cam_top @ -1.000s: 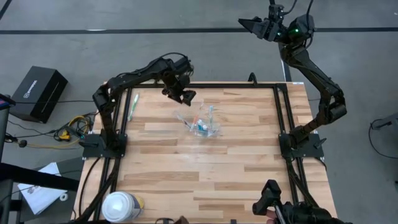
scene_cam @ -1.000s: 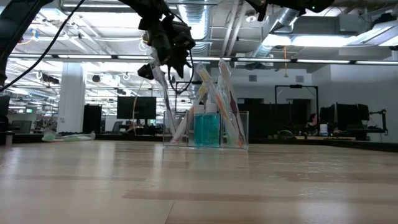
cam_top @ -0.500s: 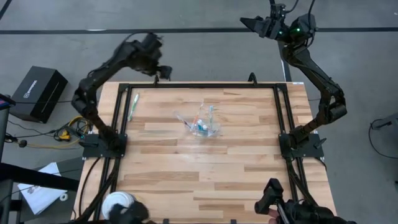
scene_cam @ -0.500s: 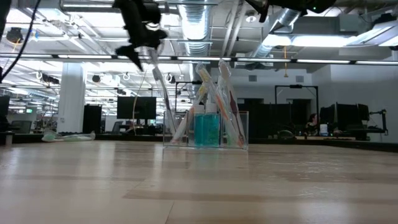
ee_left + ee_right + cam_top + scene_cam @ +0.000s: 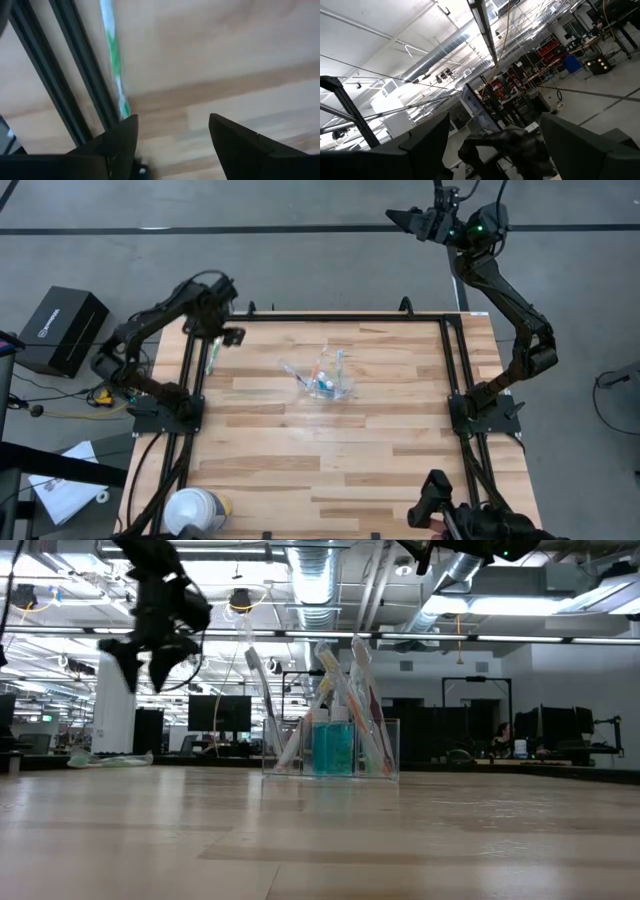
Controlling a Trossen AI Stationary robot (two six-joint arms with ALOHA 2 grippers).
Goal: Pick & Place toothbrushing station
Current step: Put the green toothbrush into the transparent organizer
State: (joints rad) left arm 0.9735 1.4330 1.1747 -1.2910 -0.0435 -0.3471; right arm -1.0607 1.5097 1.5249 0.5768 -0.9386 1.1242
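I am seeing faint pale lettering sitting on the black box (image 5: 62,329) on the floor beside my table, but I am not managing to read it. Nothing else is showing legible text.

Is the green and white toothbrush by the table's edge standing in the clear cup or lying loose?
Lying loose. The green and white toothbrush lies flat on the wooden table, well apart from the clear plastic cup.
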